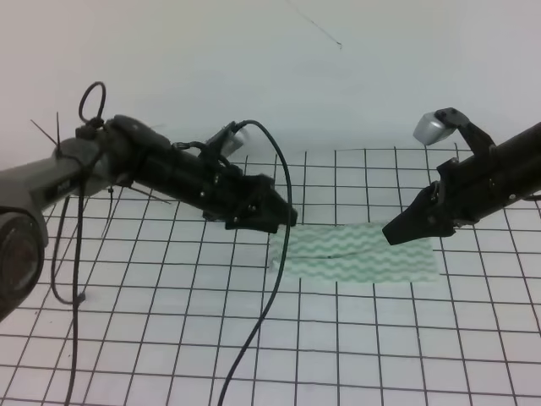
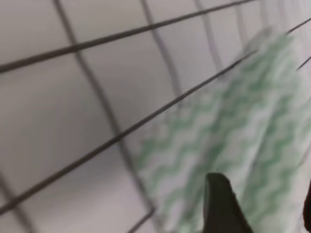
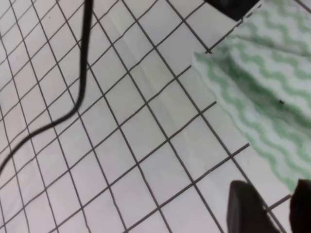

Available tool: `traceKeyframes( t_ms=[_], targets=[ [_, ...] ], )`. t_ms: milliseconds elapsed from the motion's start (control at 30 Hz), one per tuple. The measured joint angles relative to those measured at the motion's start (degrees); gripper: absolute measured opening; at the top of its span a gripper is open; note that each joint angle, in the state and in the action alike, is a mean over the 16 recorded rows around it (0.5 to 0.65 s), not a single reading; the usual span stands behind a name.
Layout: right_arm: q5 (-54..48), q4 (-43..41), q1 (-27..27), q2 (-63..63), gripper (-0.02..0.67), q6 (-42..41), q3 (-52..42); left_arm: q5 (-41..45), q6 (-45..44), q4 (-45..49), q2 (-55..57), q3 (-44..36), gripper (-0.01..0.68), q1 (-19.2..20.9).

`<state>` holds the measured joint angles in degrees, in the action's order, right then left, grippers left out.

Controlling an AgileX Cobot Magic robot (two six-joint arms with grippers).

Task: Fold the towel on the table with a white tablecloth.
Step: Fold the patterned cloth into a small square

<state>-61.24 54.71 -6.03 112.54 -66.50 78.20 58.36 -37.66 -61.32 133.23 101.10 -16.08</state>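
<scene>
**Both arms poised over the ends of a towel lying flat**

The table (image 1: 152,338) is covered by the white gridded tablecloth (image 1: 355,355), and on it, right of centre in the high view, the towel (image 1: 363,258) lies flat with its long axis running left to right across the grid. A dark crease or fold line runs along its length about midway between the long edges, so it may already be doubled once; I cannot tell for sure.

The left arm reaches in from the left and ends with the left gripper (image 1: 283,218) just above the towel's left short edge. The right arm comes from the right, and the right gripper (image 1: 397,233) hangs above the right half of the towel, towards its far edge. Neither seems to touch the cloth. A loose black cable (image 1: 275,288) from the left arm drapes across the towel's left end.

By my judgement the left arm is nearer its own end than the right arm is, and the next move turns on dropping onto the short edges.

In the left wrist view one dark fingertip (image 2: 221,204) shows over the striped cloth with a gap to the other finger at the frame edge, so those fingers are parted and hold nothing. In the right wrist view two fingertips (image 3: 245,208) stand apart over bare grid just beside the towel's edge, also empty.
</scene>
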Motion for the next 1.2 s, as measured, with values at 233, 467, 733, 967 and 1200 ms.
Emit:
traceKeyframes(
  t_ms=[233, 467, 733, 967, 1200],
  targets=[
    [-0.8, 0.0, 0.0, 0.0, 0.211, 0.0, 0.0, -0.4, -2.1, 8.1, 0.6, 3.0, 0.331, -2.1],
    [-2.2, 0.1, 0.0, 0.0, 0.211, -0.1, 0.0, -1.0, -3.5, 11.3, 1.5, 3.6, 0.279, -4.2],
    [-3.0, 0.1, 0.0, 0.0, 0.210, -0.1, 0.0, -0.2, -2.3, 11.8, 2.2, 5.2, 0.151, -4.7],
    [-2.9, 0.1, 0.0, -0.1, 0.210, 0.0, 0.0, 1.0, -1.7, 12.7, 2.5, 8.0, 0.060, -4.7],
    [-3.0, 0.1, 0.0, -0.1, 0.210, 0.0, 0.0, 0.9, -1.3, 14.6, 2.8, 10.1, 0.032, -4.7]
  ],
)
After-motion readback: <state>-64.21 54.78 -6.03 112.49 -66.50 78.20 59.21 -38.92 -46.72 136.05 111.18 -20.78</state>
